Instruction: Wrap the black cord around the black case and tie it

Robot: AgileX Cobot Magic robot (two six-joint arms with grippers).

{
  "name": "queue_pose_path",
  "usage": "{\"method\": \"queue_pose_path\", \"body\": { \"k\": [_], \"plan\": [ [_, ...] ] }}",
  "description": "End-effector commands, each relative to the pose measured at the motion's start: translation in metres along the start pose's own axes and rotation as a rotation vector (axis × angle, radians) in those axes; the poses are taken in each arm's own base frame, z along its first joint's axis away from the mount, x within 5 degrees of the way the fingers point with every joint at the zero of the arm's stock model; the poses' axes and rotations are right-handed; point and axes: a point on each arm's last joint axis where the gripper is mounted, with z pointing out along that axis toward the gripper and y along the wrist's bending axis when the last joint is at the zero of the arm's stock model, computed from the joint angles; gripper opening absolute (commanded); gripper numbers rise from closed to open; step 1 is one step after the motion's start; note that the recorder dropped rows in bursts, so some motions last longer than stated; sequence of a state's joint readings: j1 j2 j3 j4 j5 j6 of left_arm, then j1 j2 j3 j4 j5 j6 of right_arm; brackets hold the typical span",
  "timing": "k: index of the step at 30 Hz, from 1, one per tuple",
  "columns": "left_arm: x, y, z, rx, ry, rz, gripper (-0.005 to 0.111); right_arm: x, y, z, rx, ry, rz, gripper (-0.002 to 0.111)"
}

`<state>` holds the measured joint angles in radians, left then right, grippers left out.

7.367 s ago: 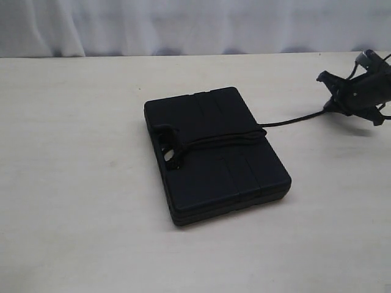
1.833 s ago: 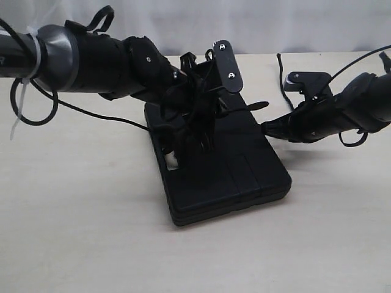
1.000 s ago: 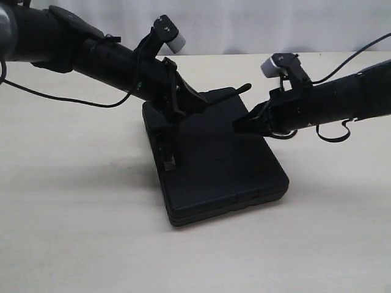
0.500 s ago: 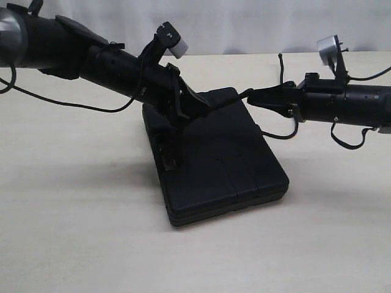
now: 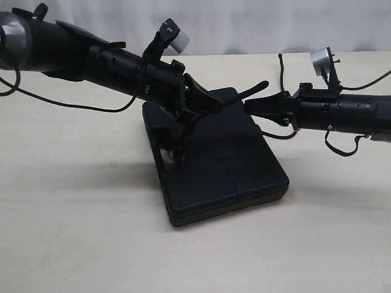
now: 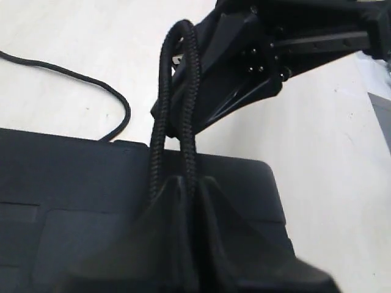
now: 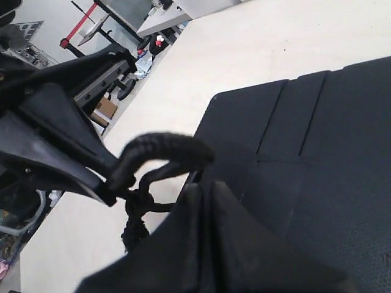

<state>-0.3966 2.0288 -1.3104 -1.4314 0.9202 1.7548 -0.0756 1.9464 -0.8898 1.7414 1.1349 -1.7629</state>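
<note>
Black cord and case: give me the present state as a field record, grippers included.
black case: lying flat on the table
black cord: doubled loop sticking out from the left gripper's tip
left gripper: shut on the black cord, two strands pinched, above the case
right gripper: shut, tip beside the loop; no grip on it discernible

A pale wooden table point(image 5: 73, 232) fills the view, with a white curtain point(image 5: 244, 24) behind it.
</note>
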Motion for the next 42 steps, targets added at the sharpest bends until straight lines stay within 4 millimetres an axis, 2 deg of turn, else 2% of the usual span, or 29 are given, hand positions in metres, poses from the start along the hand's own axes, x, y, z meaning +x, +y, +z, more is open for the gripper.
{"method": "queue_pose_path", "body": {
  "k": [1, 8, 17, 24, 42],
  "plan": [
    [-0.005, 0.001, -0.001, 0.0, -0.051, -0.006, 0.0, -0.003, 0.003, -0.001, -0.045, -0.016, -0.015, 0.004],
    [-0.004, 0.002, 0.0, -0.003, -0.053, -0.014, 0.0, -0.002, 0.007, 0.0, -0.085, -0.02, -0.028, 0.004],
    [0.004, 0.005, 0.008, 0.02, -0.055, -0.05, 0.0, -0.007, 0.02, 0.023, -0.119, 0.015, -0.116, 0.004],
    [-0.002, -0.005, 0.006, 0.135, -0.125, -0.069, 0.0, -0.006, 0.01, 0.024, -0.002, 0.04, -0.122, 0.004],
    [-0.002, -0.006, 0.006, 0.143, -0.125, -0.068, 0.0, -0.003, 0.005, 0.027, 0.049, 0.059, -0.113, 0.004]
  ]
}}
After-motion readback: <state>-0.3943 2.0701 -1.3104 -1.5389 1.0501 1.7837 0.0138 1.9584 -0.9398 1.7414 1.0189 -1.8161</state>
